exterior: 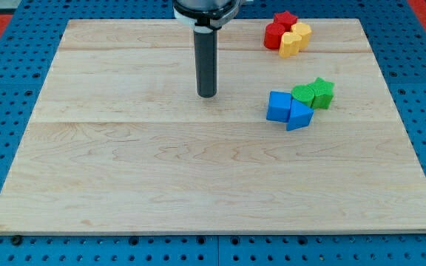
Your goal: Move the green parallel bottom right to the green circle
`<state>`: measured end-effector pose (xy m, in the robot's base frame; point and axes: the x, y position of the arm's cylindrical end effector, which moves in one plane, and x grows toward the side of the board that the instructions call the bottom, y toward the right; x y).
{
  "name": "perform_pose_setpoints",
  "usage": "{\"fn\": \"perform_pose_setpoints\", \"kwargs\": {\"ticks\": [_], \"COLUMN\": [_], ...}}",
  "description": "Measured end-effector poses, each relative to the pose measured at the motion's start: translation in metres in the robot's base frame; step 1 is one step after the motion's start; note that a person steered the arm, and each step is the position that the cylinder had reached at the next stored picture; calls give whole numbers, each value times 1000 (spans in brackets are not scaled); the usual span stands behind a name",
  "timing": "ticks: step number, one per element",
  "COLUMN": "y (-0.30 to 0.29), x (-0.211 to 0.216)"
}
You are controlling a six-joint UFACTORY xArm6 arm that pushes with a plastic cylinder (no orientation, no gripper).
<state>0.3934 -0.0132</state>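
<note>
So the dark rod is seen coming down from the view's top, and my tip [207,94] is planted on the wooden surface [161,177], a bit left of centre in the upper half. No pincer is fitted here, so no wide or narrow state can be told; nothing is held.

The green blocks are found well off to the view's right of my tip: a green circle [302,93] with a second green block [322,92] pressed against its right side, shape hard to call. Just below-left, a blue cube [279,106] and a blue triangle-ish block [299,115] are jammed together, touching the green circle.

Near the top edge, a red star [285,18], a red block [275,35] and two yellow blocks [296,38] are bunched up.
</note>
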Motion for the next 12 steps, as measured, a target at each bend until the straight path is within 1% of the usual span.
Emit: {"fn": "perform_pose_setpoints", "kwargs": {"ticks": [1, 2, 4, 5, 6, 7, 8, 9, 10, 11, 12], "y": [19, 62, 120, 128, 155, 173, 172, 192, 218, 214, 168], "x": [-17, -30, -35, -38, -40, -21, 4, -19, -32, 2, 14]}}
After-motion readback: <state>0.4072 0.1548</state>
